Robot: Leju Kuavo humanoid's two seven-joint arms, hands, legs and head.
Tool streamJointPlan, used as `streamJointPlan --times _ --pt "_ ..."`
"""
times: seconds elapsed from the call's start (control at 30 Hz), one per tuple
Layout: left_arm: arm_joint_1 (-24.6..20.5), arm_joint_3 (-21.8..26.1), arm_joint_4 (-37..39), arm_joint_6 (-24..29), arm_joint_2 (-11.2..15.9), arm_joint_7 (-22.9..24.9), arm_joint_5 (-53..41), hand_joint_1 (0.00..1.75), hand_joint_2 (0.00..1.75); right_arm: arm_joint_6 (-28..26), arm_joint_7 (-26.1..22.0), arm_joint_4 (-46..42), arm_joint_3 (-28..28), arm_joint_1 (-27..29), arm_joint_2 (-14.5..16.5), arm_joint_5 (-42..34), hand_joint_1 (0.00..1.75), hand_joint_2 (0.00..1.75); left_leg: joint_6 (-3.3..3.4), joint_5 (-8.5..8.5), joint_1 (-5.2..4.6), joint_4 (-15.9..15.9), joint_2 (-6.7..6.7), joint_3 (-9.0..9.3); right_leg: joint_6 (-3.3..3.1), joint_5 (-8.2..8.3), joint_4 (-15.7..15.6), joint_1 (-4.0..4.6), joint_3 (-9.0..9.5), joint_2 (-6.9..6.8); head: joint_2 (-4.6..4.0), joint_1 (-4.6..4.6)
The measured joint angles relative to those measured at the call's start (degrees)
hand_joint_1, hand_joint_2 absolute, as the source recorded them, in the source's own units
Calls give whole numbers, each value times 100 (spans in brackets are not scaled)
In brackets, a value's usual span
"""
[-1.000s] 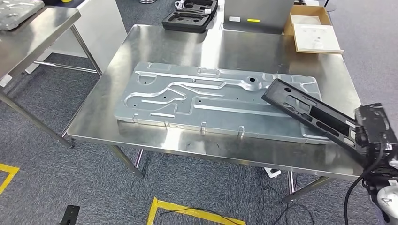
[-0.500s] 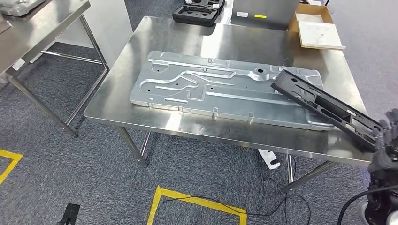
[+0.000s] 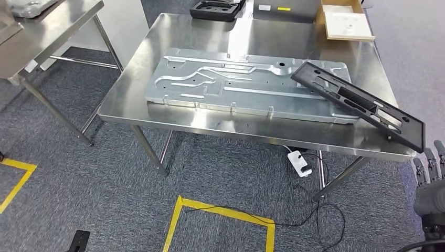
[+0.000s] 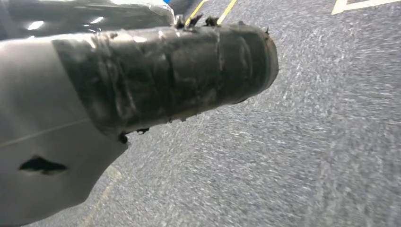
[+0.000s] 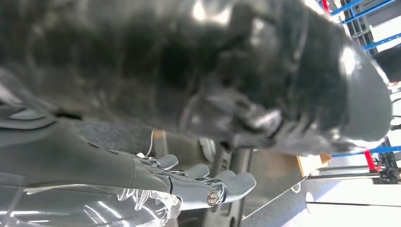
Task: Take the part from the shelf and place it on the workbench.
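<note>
The long black slotted part [image 3: 357,102] lies slanted across the right end of the workbench [image 3: 210,39]. Its far end rests on a big pressed silver panel [image 3: 236,84], and its near end pokes slightly past the bench's front right corner. My right hand [image 3: 431,181] hangs below and beside that corner, apart from the part, fingers spread and pointing up. In the right wrist view its silvery fingers [image 5: 208,187] stretch out with nothing in them. My left hand [image 4: 94,94] hangs over grey carpet; its taped thumb shows, its fingers are hidden.
A second steel table [image 3: 47,26] stands at the far left. At the bench's back sit a black foam tray [image 3: 215,9] and a cardboard box [image 3: 346,23]. A white power strip [image 3: 298,163] with cables lies under the bench. Yellow tape [image 3: 220,215] marks the carpet in front.
My right hand has let go of the black part and dropped below the bench corner; the part now rests on the panel. The camera has also shifted.
</note>
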Motion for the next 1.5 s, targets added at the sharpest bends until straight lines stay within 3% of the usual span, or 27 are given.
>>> streamJointPlan --times 0.07,0.1,0.13,0.2,0.23,0.3,0.37,0.4,0.47,0.53,0.6,0.67,0.73,0.77,0.87,0.9,0.93,0.97,1.03,1.1,1.17,1.23,1.27,1.33,1.4,1.43,1.5 --pt "-22 2 0 1 23 -39 21 0 0 -1 -58 -125 -61 118 8 -54 0 0 39 33 -11 -802 -15 611 63 111 55 -1 -148 -2 -1 2" --pt "-33 3 0 1 33 -49 26 0 0 0 -77 -178 -88 157 9 -66 0 0 80 -25 -26 -1115 -26 804 100 166 64 2 -179 -4 -1 1" --pt "-39 3 0 1 39 -52 29 0 0 0 -90 -221 -114 181 10 -70 0 0 132 -85 -46 -1266 -35 871 136 223 50 6 -183 -4 -1 -9" --pt "-32 5 0 1 44 -55 37 0 0 -1 -99 -277 -152 225 11 -72 0 0 246 1 -51 -1310 -20 797 207 322 5 3 -186 8 -2 -16" --pt "-31 6 0 1 44 -60 39 0 0 -1 -100 -298 -163 256 11 -73 0 0 303 70 -45 -1316 0 740 231 254 43 -3 -222 17 -2 -15" --pt "-32 8 0 1 44 -77 49 0 0 -2 -116 -343 -190 332 13 -74 0 0 405 230 -32 -1339 47 583 258 -250 434 -19 -356 31 -1 15" --pt "-34 8 0 1 44 -94 57 0 0 -1 -163 -406 -275 448 20 -78 0 0 451 380 -46 -1334 68 409 271 -875 1148 -20 -477 33 -1 32" --pt "-32 8 0 1 44 -98 57 0 0 10 -192 -442 -346 530 33 -93 0 0 452 456 -54 -1325 72 313 277 -986 1452 -19 -476 33 -1 29" --pt "-25 8 0 1 44 -96 56 0 0 79 -264 -511 -525 708 79 -150 0 0 440 599 -69 -1294 73 103 270 -802 1618 -18 -262 33 -2 28" --pt "-24 8 0 1 43 -90 52 0 0 186 -324 -569 -731 855 136 -207 0 0 410 715 -76 -1237 72 -92 224 -580 1063 -8 317 33 -1 26" --pt "-26 9 0 2 39 -83 43 0 0 259 -368 -624 -915 940 176 -242 0 0 356 804 -88 -1175 77 -210 173 -719 201 29 942 29 -1 23" --pt "-28 10 0 6 38 -58 28 0 0 289 -399 -667 -1045 1004 210 -267 0 0 285 910 -85 -1173 84 -249 132 -843 -219 73 1144 28 -2 30" --pt "-14 10 0 13 39 -26 20 0 0 323 -406 -680 -1146 1066 269 -309 0 0 207 928 -70 -1173 78 -277 68 -744 -247 61 1061 20 -2 43" --pt "-2 10 0 16 40 -17 20 0 0 353 -405 -679 -1195 1085 302 -332 0 0 166 787 -63 -1089 72 -318 27 -682 -255 45 1010 14 -1 35" --pt "13 10 0 18 46 -14 29 0 0 475 -391 -679 -1365 1114 405 -363 0 0 72 -67 -38 -302 67 -504 -45 -500 -248 26 805 6 -1 -2" --pt "10 10 0 15 48 -19 40 0 0 514 -382 -678 -1429 1121 449 -366 0 0 53 -245 -31 19 68 -530 -46 -439 -233 26 717 6 -1 -5" --pt "7 10 0 10 49 -26 54 0 0 545 -374 -678 -1494 1126 498 -370 0 0 40 -275 -24 243 68 -504 -41 -378 -211 25 626 7 -1 -4" --pt "5 10 0 4 49 -37 69 0 0 569 -368 -677 -1562 1135 546 -372 0 0 31 -177 -17 331 68 -409 -32 -319 -176 23 520 9 -1 -4" --pt "-2 10 0 -19 54 -66 99 0 0 594 -365 -676 -1701 1153 617 -379 0 0 34 154 -7 -22 67 16 3 -225 -75 15 313 14 -2 -6" --pt "-25 10 0 -57 56 -106 139 0 0 616 -365 -686 -1864 1165 663 -388 0 0 72 129 -19 -780 52 577 59 -152 32 21 143 11 -2 -5" --pt "-39 10 0 -90 55 -132 171 0 0 656 -362 -702 -2024 1166 698 -385 0 0 148 -46 -47 -1239 32 814 126 -64 73 33 67 -1 -2 0" --pt "-25 11 0 -101 55 -133 179 0 0 691 -356 -712 -2143 1168 727 -376 0 0 255 2 -45 -1297 42 745 196 -15 78 29 36 2 -2 3" --pt "-22 12 0 -103 55 -131 180 0 0 698 -351 -716 -2189 1172 740 -371 0 0 311 59 -38 -1306 56 700 222 -111 139 23 -1 10 -2 8" --pt "-23 13 0 -105 55 -129 181 0 0 717 -335 -718 -2268 1178 768 -338 0 0 406 187 -30 -1322 87 567 255 -607 567 8 -146 26 -2 20" --pt "-26 13 0 -118 55 -129 183 0 0 835 -332 -717 -2334 1178 801 -276 0 0 444 316 -46 -1313 95 412 271 -1131 1275 9 -296 26 -2 33" --pt "-26 13 0 -131 55 -130 186 0 0 954 -350 -717 -2360 1178 820 -252 0 0 444 382 -53 -1303 98 326 276 -1211 1547 9 -313 26 -2 34" --pt "-27 13 0 -160 55 -141 202 0 0 1292 -431 -713 -2410 1174 865 -247 0 0 430 514 -61 -1271 103 133 267 -990 1614 9 -116 26 -2 34"
